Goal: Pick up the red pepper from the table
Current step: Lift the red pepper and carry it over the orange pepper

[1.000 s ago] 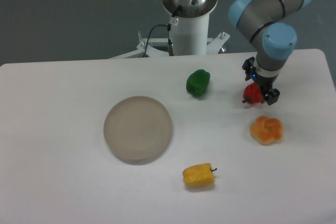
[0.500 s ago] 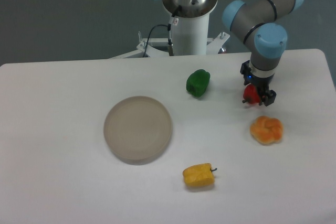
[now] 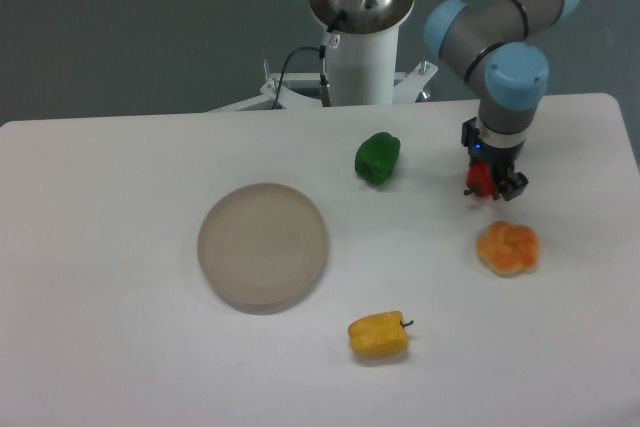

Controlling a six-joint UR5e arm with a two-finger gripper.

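Note:
The red pepper (image 3: 481,179) is small and glossy red, at the right rear of the white table (image 3: 120,347). My gripper (image 3: 491,185) points straight down over it with its black fingers closed on either side of the pepper. The wrist hides most of the pepper's top. I cannot tell whether the pepper rests on the table or hangs just above it.
A green pepper (image 3: 377,158) lies left of the gripper. An orange lobed bread roll lies just in front of it. A yellow pepper (image 3: 378,336) lies near the front middle. A round grey plate (image 3: 263,246) sits centre left. The arm's base (image 3: 357,37) stands behind the table.
The gripper at the red pepper is slightly lower. Less of the pepper shows between the fingers than before. The other objects have not moved.

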